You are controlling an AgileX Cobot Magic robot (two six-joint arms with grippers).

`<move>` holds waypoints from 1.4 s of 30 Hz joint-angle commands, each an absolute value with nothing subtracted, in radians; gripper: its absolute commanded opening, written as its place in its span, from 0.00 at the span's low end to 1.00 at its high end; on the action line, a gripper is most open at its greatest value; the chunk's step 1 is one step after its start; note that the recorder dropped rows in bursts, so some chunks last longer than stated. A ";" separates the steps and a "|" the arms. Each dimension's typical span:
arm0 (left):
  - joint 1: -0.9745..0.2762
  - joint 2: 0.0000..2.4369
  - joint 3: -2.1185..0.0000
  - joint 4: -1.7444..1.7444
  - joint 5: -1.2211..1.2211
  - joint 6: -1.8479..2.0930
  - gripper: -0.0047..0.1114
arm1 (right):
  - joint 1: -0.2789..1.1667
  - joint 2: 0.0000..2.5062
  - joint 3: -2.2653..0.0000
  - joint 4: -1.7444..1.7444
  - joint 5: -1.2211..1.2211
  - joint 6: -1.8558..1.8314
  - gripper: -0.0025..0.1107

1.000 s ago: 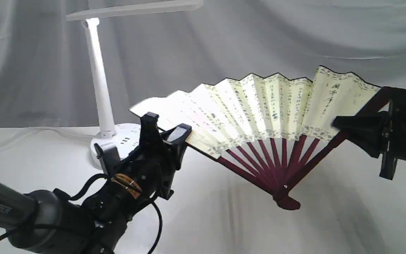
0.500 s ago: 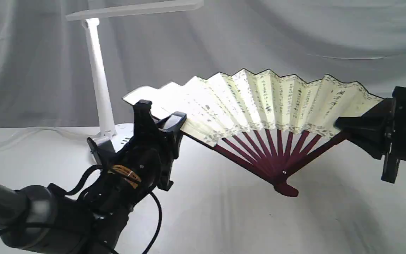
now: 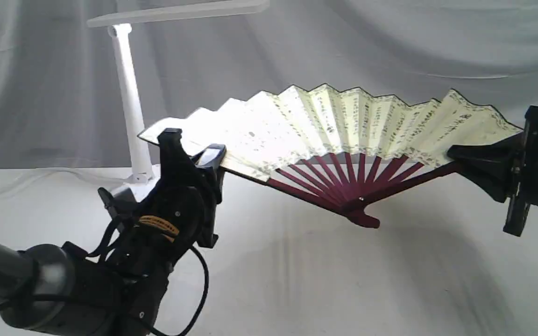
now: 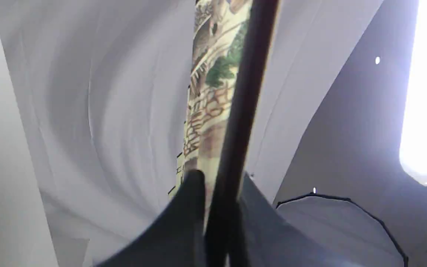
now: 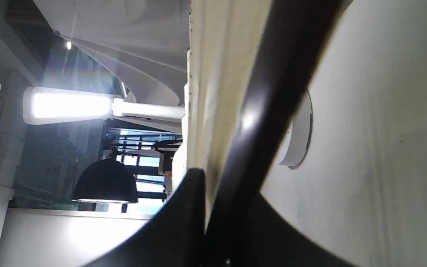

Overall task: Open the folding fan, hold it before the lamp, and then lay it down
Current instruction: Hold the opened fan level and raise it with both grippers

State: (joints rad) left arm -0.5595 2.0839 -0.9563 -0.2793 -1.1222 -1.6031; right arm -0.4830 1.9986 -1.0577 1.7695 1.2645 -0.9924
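The folding fan [image 3: 339, 123] is spread wide and held in the air, its cream calligraphy leaf tilted back, maroon ribs meeting at the pivot [image 3: 361, 215]. My left gripper [image 3: 194, 154] is shut on the fan's left guard, seen as a dark stick [image 4: 239, 111] between my fingers. My right gripper [image 3: 460, 156] is shut on the right guard [image 5: 269, 104]. The white lamp [image 3: 129, 98] stands at the back left, lit, its bar head [image 3: 175, 11] above the fan's left end. In the right wrist view the lamp head [image 5: 69, 105] glows beyond the leaf.
A white cloth covers the table [image 3: 320, 289] and hangs as a backdrop [image 3: 390, 42]. The lamp's round base [image 3: 131, 186] is partly hidden behind my left arm. The fan's shadow lies on the cloth below it.
My left gripper has drawn the fan's left end left and up, while my right gripper has stayed nearly in place, and its leaf has tilted back flatter. The left end now reaches closer to the lamp stem; the pivot has risen off the cloth.
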 commanded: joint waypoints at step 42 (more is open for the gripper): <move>-0.551 2.050 -1.088 -0.513 -1.221 -1.533 0.04 | -0.619 1.994 -1.055 1.563 1.221 -0.996 0.02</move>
State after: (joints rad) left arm -0.5761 2.0839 -1.0651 -0.3469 -1.0855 -1.4708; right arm -0.5867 1.9952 -1.0577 1.7017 1.3058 -0.9242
